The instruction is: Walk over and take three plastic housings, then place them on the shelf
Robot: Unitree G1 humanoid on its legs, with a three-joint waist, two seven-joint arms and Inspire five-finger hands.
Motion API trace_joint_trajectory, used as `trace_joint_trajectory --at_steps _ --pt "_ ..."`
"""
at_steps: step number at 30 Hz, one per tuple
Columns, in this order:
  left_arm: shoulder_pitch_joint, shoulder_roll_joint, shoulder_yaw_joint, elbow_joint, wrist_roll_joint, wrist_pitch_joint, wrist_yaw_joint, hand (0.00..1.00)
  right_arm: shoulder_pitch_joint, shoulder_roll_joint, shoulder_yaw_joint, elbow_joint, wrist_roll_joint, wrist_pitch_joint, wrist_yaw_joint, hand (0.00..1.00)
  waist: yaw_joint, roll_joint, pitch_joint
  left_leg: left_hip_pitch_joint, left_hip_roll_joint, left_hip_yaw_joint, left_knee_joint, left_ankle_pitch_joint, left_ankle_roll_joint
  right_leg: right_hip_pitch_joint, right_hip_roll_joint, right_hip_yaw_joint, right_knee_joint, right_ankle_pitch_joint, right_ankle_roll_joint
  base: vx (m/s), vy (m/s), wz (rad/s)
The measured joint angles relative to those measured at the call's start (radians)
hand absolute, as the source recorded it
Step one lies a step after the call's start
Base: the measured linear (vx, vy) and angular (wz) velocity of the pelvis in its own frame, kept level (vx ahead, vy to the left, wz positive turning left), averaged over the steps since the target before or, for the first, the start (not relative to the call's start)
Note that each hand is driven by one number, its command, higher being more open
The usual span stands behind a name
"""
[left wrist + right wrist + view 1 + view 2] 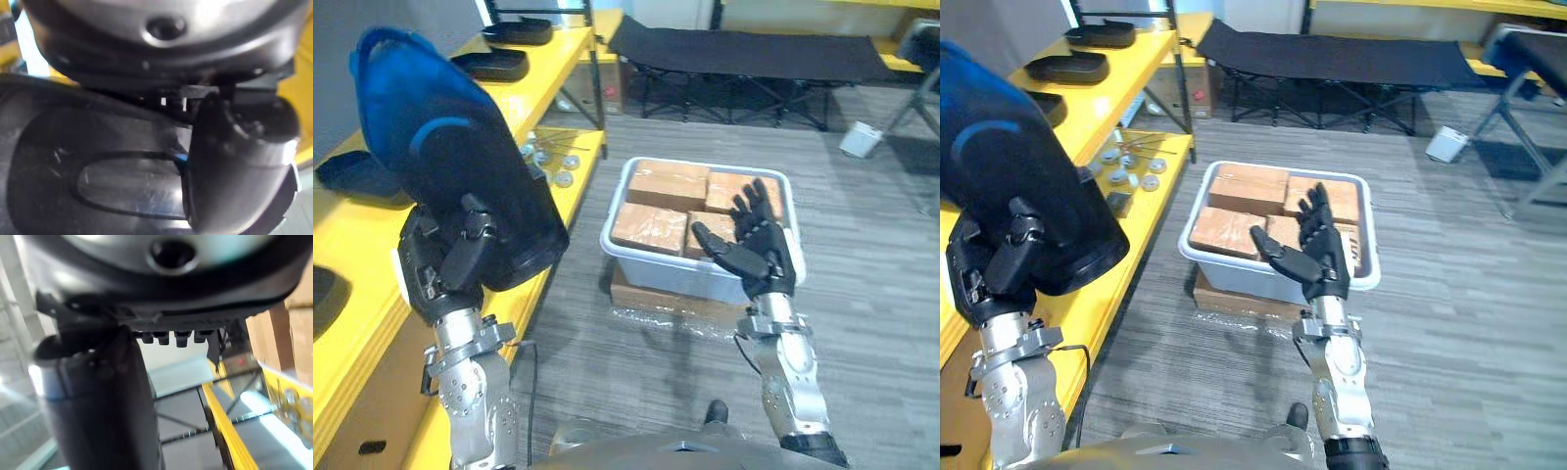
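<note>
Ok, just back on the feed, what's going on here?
The left hand grips a large black housing, held up beside the yellow shelf. The right hand is open and empty, seen in front of the white bin of brown blocks on the floor. Other dark housings lie further along the shelf.

The plastic housing (1009, 186) runs off the 9 o'clock edge. Small pieces (551, 157) on the shelf (578, 174) at 11 o'clock are too tiny to identify.
</note>
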Motion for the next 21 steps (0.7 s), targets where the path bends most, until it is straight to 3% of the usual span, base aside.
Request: trace_joint_trajectory --at_steps 2,5,7,9,12,13,17,21 --pt "0.041 0.0 0.024 -0.029 -0.035 0.025 -0.032 0.0 0.002 -0.02 0.043 -0.001 0.042 -0.003 0.099 1.0 0.02 -0.006 0.004 -0.053 -0.004 -0.083 0.034 0.004 0.002 0.045 0.002 -0.099 0.0 -0.025 0.005 0.02 -0.031 1.19" --pt "0.051 0.0 0.057 -0.038 -0.09 0.036 -0.121 0.0 0.002 -0.031 0.046 -0.014 0.061 -0.002 0.156 1.0 0.068 -0.03 0.014 -0.1 -0.012 -0.112 0.037 0.04 0.005 0.102 -0.001 -0.224 0.001 -0.057 0.01 0.03 -0.036 1.27" --pt "0.08 -0.001 0.069 -0.057 -0.124 0.035 -0.16 0.0 0.004 -0.035 0.045 -0.037 0.06 -0.002 0.164 1.0 0.093 -0.041 0.016 -0.12 -0.023 -0.156 0.021 0.056 0.004 0.108 -0.002 -0.25 0.013 -0.079 0.02 0.05 -0.007 0.87" --pt "0.103 0.0 0.078 -0.062 -0.167 0.036 -0.21 0.0 0.008 -0.033 0.045 -0.045 0.061 -0.002 0.161 1.0 0.098 -0.047 0.018 -0.134 -0.037 -0.187 0.023 0.062 0.005 0.108 -0.007 -0.219 0.055 -0.127 0.03 0.07 0.022 0.79" --pt "0.109 0.002 0.033 -0.064 -0.236 0.042 -0.289 0.0 0.081 -0.027 0.034 -0.085 0.061 -0.009 0.135 1.0 0.073 -0.064 0.008 -0.157 -0.083 -0.254 0.029 0.081 0.016 0.059 0.01 0.028 0.194 -0.286 0.002 0.04 -0.02 0.92" --pt "0.109 0.003 0.015 -0.065 -0.243 0.042 -0.309 0.0 0.1 -0.017 0.032 -0.098 0.061 -0.013 0.129 1.0 0.063 -0.068 0.007 -0.166 -0.094 -0.273 0.028 0.088 0.015 0.051 0.01 0.06 0.221 -0.307 -0.015 0.04 -0.049 0.99" --pt "0.11 0.013 -0.096 -0.065 -0.259 0.044 -0.335 0.0 0.117 0.006 0.043 -0.112 0.063 -0.022 0.131 1.0 0.047 -0.07 0.013 -0.186 -0.096 -0.277 0.034 0.113 0.009 0.059 0.017 0.07 0.231 -0.306 -0.011 0.0 -0.013 0.41" --pt "0.105 0.013 -0.12 -0.065 -0.258 0.038 -0.311 0.0 0.12 0.003 0.084 -0.114 0.062 -0.032 0.16 1.0 0.038 -0.063 0.018 -0.171 -0.077 -0.258 0.034 0.114 0.007 0.062 0.028 0.079 0.231 -0.306 -0.009 -0.08 -0.013 -0.17"
